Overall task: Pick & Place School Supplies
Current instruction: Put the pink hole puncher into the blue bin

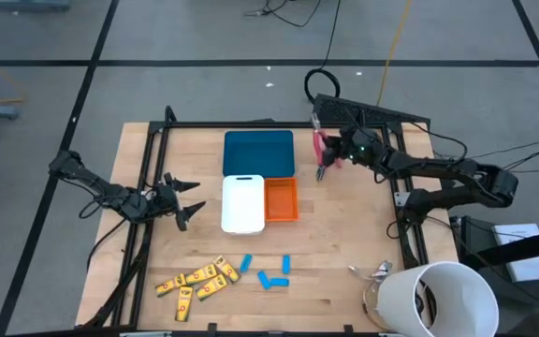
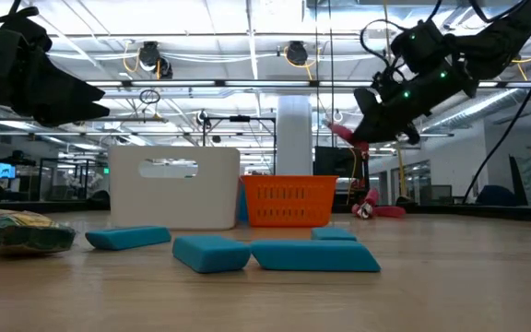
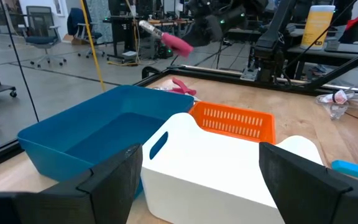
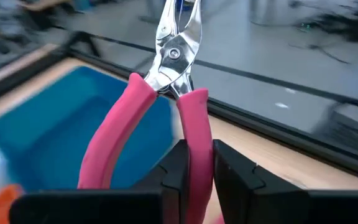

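Note:
My right gripper [image 1: 332, 155] hangs in the air beside the teal tray's [image 1: 258, 153] right edge, shut on one pink-handled plier tool [image 4: 166, 93]. The second pink tool [image 2: 376, 210] lies flat on the table below it. Several yellow oblong pieces [image 1: 199, 279] and four blue ones [image 1: 266, 271] lie on the wood near the table's near edge. My left gripper [image 1: 187, 199] waits open left of the white tray [image 1: 242, 203], level with the table and touching nothing. My right gripper pinches one pink handle [image 4: 194, 124] of the plier tool between its two fingers, which run along the handle. The other handle [image 4: 110, 140] splays free to the side. The tool is lifted clear of the table, and its metal nose [image 4: 178, 37] points away from the gripper.
The teal, white and orange [image 1: 282, 199] trays stand together at the table's middle. A big white cup [image 1: 444, 301] and crumpled clear wrap [image 1: 372, 273] sit at the near right corner. Black frame rails run along the left, far and right edges. Bare wood lies between trays and pieces.

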